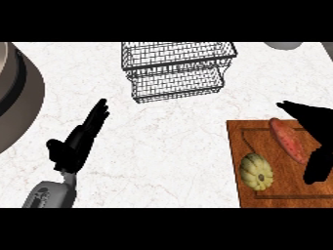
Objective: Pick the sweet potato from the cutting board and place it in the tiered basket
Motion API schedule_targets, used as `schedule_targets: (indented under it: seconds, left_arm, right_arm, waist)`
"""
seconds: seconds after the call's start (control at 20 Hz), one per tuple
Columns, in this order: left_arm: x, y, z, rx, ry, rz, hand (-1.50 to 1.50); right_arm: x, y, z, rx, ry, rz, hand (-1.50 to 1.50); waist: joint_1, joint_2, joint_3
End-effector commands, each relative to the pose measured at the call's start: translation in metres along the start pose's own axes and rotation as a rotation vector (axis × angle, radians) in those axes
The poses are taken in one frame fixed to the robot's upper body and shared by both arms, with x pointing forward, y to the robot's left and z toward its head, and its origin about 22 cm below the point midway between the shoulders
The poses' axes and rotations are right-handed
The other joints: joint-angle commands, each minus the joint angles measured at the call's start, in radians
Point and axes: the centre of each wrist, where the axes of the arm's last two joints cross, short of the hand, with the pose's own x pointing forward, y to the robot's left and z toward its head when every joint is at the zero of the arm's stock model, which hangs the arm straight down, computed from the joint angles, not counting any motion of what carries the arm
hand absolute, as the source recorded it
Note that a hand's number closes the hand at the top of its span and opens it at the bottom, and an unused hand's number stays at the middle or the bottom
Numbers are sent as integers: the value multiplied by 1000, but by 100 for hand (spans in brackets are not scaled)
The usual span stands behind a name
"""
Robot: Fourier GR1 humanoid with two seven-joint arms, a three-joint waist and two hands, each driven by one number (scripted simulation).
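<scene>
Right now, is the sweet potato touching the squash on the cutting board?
Apart: the head view shows bare board between the sweet potato and the squash.

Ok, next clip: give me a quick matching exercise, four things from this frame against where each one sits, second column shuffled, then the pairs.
Things:
1. sweet potato
2. tiered basket
3. small squash
4. left hand

Places:
A. top centre of the counter, empty
B. over the bare counter at the view's left, fingers straight
C. cutting board, lower part, left of the right hand
D. cutting board, upper part, partly under the right hand

Pairs: 1-D, 2-A, 3-C, 4-B
</scene>
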Motion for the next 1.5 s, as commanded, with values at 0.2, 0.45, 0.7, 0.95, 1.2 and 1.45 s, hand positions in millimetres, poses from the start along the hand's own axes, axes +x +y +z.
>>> schedule_targets:
  seconds: [0.2, 0.45, 0.7, 0.95, 1.2, 1.45]
  left_arm:
    - [6, -6, -2, 6, -6, -7, 0]
    - [-13, 4, -6, -17, 4, -4, 0]
    - [-10, -4, 13, -6, 2, 5, 0]
    - [-10, -6, 16, -3, -14, 6, 0]
    - [-18, 5, 22, -1, -19, -11, 0]
    - [-10, 5, 5, 0, -1, -6, 0]
  right_arm:
    - [-6, 21, -31, 34, 54, -1, -150]
    - [-12, 31, -48, 52, 32, -4, -150]
    - [-30, 34, -53, 57, 33, -5, -150]
    - [-36, 52, -54, 36, -30, -86, 150]
    - [-10, 59, -60, -61, -144, -103, 150]
    - [-14, 52, -54, -89, -154, -111, 150]
  waist:
    - [3, 0, 0]
    - [1, 1, 0]
    - [2, 0, 0]
    - [0, 0, 0]
    - [2, 0, 0]
    - [-1, 0, 0]
